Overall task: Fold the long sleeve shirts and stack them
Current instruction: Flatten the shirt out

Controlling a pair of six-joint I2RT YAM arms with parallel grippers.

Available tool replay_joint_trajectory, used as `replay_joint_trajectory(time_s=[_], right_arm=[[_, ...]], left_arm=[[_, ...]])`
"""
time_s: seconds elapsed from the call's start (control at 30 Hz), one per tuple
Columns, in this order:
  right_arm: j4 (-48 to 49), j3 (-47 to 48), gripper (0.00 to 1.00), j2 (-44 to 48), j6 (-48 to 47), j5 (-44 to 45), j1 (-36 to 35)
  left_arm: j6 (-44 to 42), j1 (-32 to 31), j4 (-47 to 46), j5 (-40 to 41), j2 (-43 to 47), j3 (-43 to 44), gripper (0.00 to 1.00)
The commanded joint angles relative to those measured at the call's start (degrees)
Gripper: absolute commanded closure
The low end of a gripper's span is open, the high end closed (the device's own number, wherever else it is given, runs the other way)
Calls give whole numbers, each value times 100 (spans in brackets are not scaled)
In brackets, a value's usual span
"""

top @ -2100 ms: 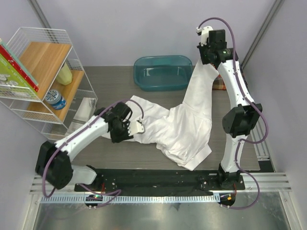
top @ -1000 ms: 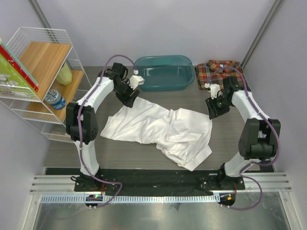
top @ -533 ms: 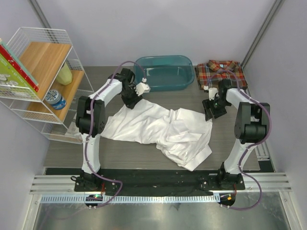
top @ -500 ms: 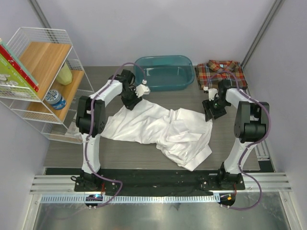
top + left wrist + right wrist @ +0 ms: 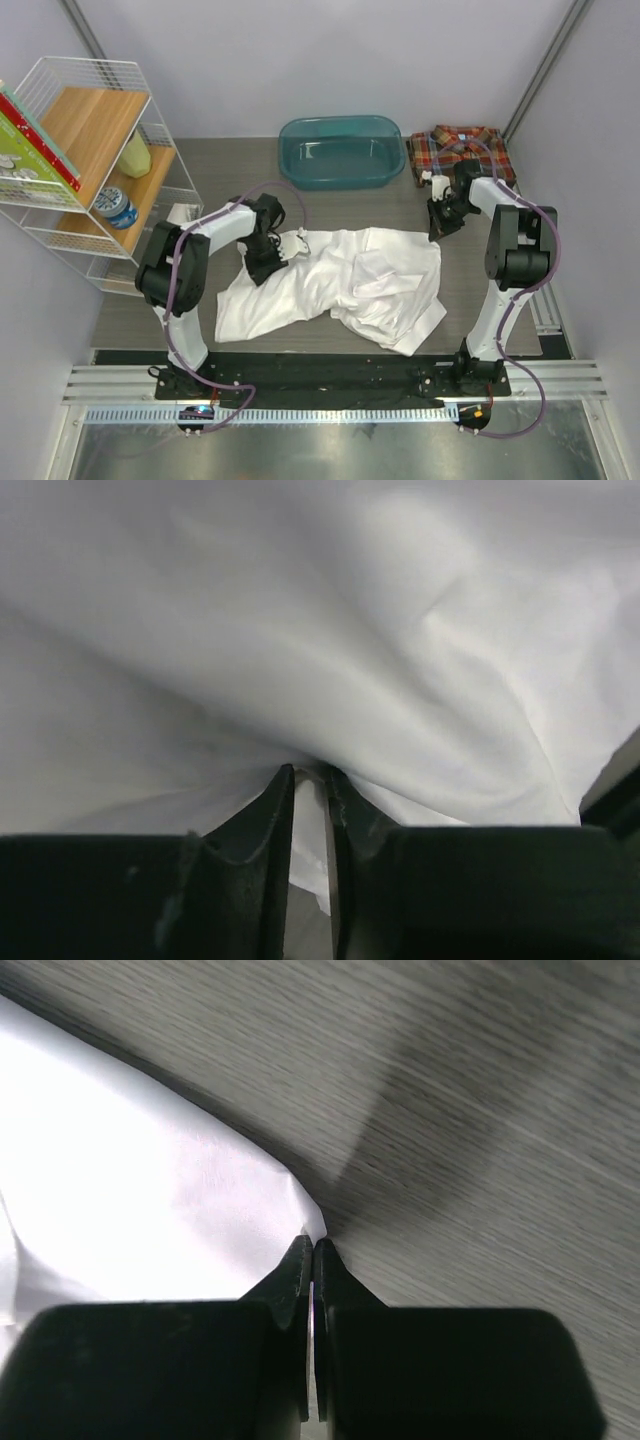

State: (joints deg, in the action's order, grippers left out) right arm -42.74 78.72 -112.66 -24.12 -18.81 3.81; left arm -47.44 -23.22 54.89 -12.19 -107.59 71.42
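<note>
The white long sleeve shirt [image 5: 350, 275] lies crumpled across the middle of the table. My left gripper [image 5: 265, 262] rests on its left part, jaws nearly together with a fold of white cloth [image 5: 300, 630] pinched between them [image 5: 310, 772]. At the shirt's far right corner, my right gripper [image 5: 440, 222] is shut on the very tip of the white cloth [image 5: 130, 1190], as the right wrist view [image 5: 313, 1243] shows. The plaid long sleeve shirt [image 5: 460, 148] lies bunched at the back right, behind the right gripper and untouched.
A teal tub [image 5: 340, 150] stands at the back centre. A wire shelf [image 5: 90, 160] with a bottle and a can stands at the left edge. The grey wood table [image 5: 400, 205] shows between the tub and the shirt.
My left gripper has come from beside the tub toward the front, dragging the shirt's left edge with it. Both grippers have closed on the cloth. The right gripper came down and forward.
</note>
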Motion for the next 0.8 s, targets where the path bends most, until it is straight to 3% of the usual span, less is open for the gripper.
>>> replay_joint_trajectory(time_s=[0.0, 0.07, 0.17, 0.37, 0.77], right_arm=[[-181, 556, 99, 43, -251, -439, -82], [-226, 714, 99, 69, -269, -466, -83], [-252, 820, 99, 174, -295, -483, -100], [-261, 891, 99, 324, -269, -448, -135], [-261, 882, 99, 517, -286, -396, -135]], left_arm=[[551, 63, 286, -529, 554, 20, 74], [805, 466, 84, -662, 721, 449, 61], [868, 977, -14, -1049, 591, 1230, 52], [429, 1074, 434, -760, -358, 2139, 54], [-159, 1074, -251, 330, -895, 1525, 54]])
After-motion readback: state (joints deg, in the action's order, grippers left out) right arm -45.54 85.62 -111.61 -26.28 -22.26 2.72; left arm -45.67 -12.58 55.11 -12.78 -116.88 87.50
